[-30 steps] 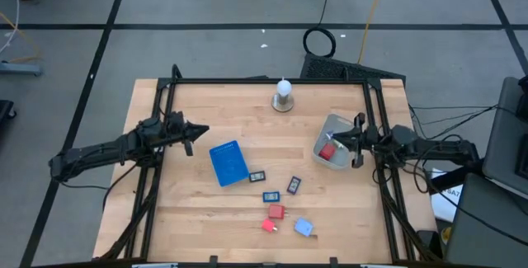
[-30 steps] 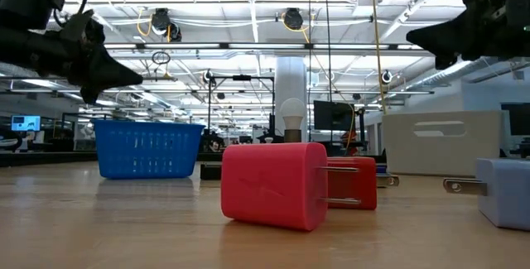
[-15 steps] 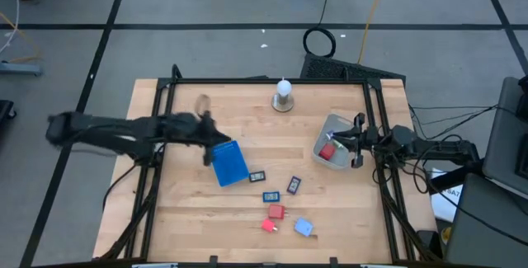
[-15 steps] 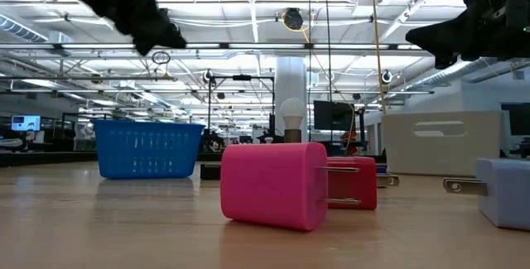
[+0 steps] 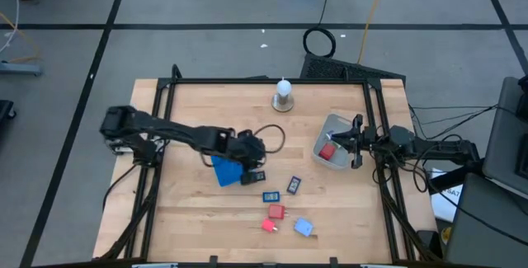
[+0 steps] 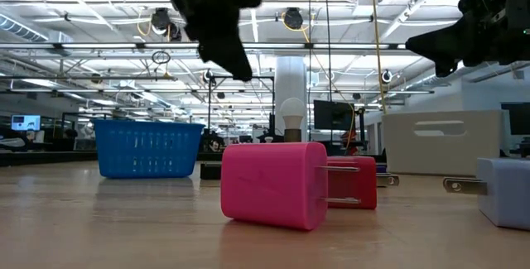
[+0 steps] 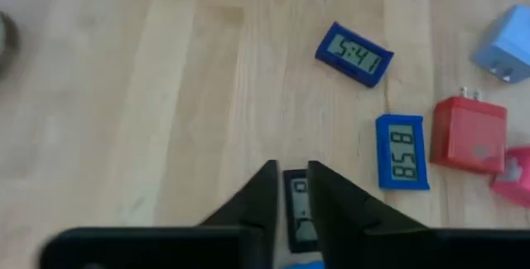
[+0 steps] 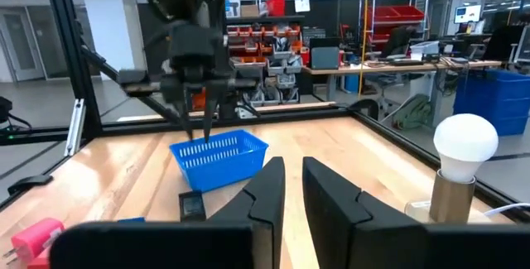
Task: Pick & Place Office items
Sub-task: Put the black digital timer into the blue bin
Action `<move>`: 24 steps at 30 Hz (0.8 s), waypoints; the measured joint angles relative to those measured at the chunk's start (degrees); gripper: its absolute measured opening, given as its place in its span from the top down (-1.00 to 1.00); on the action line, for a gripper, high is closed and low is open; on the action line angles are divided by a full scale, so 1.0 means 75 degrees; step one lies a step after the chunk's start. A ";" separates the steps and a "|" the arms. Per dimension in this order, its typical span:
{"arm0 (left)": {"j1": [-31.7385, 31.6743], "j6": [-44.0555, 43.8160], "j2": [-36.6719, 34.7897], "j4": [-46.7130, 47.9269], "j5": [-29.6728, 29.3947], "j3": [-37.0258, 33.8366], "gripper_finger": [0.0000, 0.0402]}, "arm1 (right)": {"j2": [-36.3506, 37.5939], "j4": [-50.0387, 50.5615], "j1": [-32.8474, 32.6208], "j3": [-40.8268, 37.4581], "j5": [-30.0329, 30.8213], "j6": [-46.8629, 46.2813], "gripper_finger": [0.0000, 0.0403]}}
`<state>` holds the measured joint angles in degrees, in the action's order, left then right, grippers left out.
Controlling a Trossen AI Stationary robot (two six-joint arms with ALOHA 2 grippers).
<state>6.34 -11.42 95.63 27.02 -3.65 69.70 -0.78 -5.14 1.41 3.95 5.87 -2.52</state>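
Note:
My left gripper (image 5: pixel 252 161) hangs partly open above the table's middle, by the blue basket's (image 5: pixel 226 169) right edge and over a small black display piece (image 7: pixel 298 211), touching nothing. In the low view it (image 6: pixel 243 72) is well above the table. Lying flat on the wood are two dark blue display rectangles (image 7: pixel 354 52) (image 7: pixel 402 151), two red blocks (image 5: pixel 275 211) (image 5: pixel 269 225) and a light-blue block (image 5: pixel 303 228). My right gripper (image 5: pixel 341 139) is slightly open over the grey container (image 5: pixel 338 123), which holds a red piece (image 5: pixel 327 151).
A light bulb on a stand (image 5: pixel 283 95) stands near the far edge. The blue basket sits left of the small pieces. A black frame (image 5: pixel 247 80) runs along the table's sides. My left arm's cable loop (image 5: pixel 272 136) hangs beside its wrist. Bare wood lies toward the near left corner.
My left arm has swung from the table's left edge toward the middle, passing over the blue basket, and has tipped its fingers downward over the black display piece. The small pieces and the right arm have stayed where they were.

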 joint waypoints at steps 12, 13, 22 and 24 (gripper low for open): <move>0.0524 -0.0303 0.1829 0.1220 0.0043 0.1251 -0.12 | -0.0003 0.0006 0.0000 -0.0009 0.0003 0.0000 0.80; 0.0572 -0.0338 0.1934 0.1270 -0.0020 0.1309 -0.15 | 0.0000 0.0000 0.0000 -0.0009 0.0003 -0.0002 0.80; 0.0536 -0.0423 0.2342 0.1373 -0.0394 0.1476 -0.22 | -0.0002 0.0041 0.0001 -0.0012 0.0003 -0.0119 0.79; 0.0499 -0.0552 0.2347 0.1498 -0.0273 0.1474 -0.22 | -0.0003 0.0134 0.0000 -0.0012 0.0000 -0.0087 0.80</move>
<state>10.08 -15.56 113.23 38.25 -5.70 80.75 -0.80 -4.14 1.41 3.86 5.87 -3.17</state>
